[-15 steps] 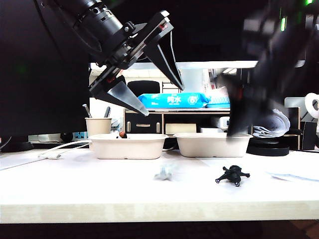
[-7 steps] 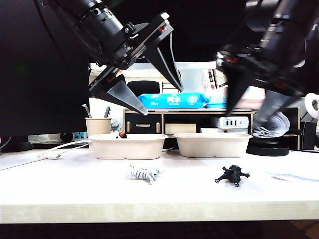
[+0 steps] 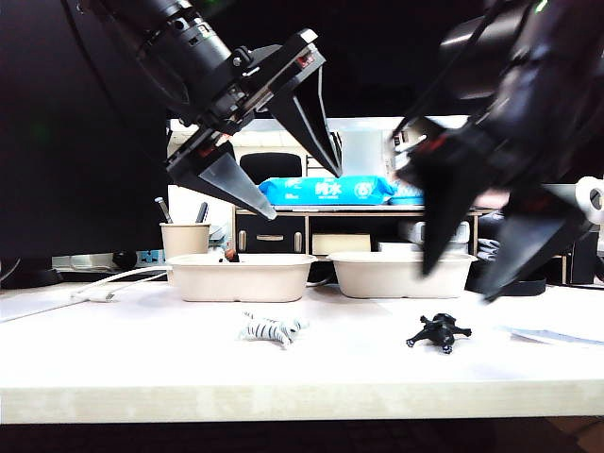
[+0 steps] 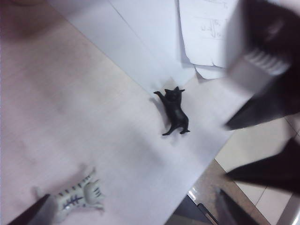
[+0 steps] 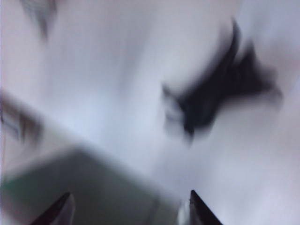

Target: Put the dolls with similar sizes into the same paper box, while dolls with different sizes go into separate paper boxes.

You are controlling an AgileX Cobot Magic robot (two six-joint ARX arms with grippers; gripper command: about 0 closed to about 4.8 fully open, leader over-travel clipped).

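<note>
On the near part of the white table (image 3: 142, 363) lie two tiny dolls. The white striped cat (image 3: 271, 329) is on the left, and the black cat (image 3: 439, 331) lies well apart on the right. The right gripper (image 3: 491, 274) hangs just above the black cat with its two fingers spread open and nothing in them. Farther back sit two paper boxes side by side, the left paper box (image 3: 243, 277) and the right paper box (image 3: 400, 274). The left gripper (image 3: 304, 189) hangs high over the left paper box, wide open and empty. A beige pen cup (image 3: 185, 240) stands behind.
</note>
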